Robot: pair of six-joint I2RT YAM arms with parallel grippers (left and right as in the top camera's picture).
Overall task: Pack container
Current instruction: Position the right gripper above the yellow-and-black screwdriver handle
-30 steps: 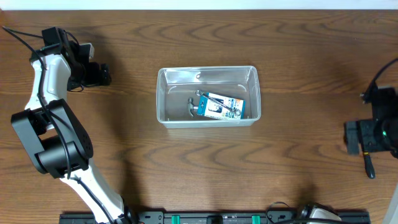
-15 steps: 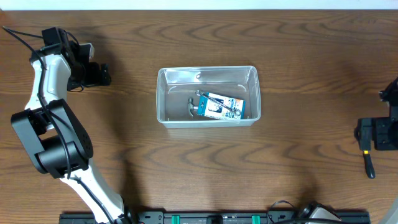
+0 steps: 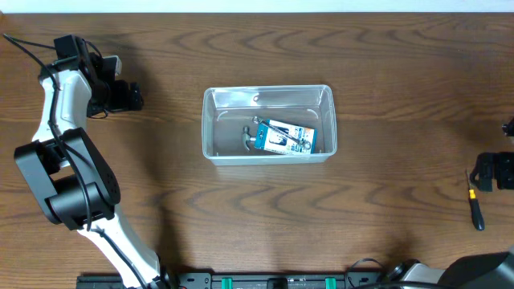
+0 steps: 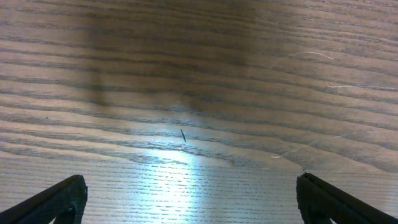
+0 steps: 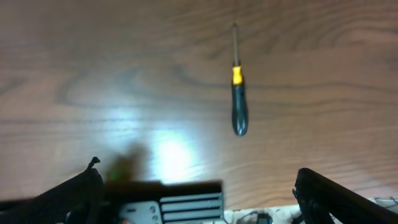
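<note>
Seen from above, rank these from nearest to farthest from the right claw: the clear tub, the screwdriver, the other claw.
From the right gripper:
1. screwdriver, just beside it at the right edge.
2. container, mid-table.
3. left gripper, far left.

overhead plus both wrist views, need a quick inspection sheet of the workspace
surface: wooden table, bare, lamp glare in the wrist views
job's things: container mid-table, holding a blue-and-white box and a small metal piece; screwdriver lying outside it, far right
clutter: nothing seen
grippers: left gripper open, empty, over bare wood; right gripper open, empty, clear of the screwdriver
cables: black cable by the left arm
surroundings: black rail along the near edge
</note>
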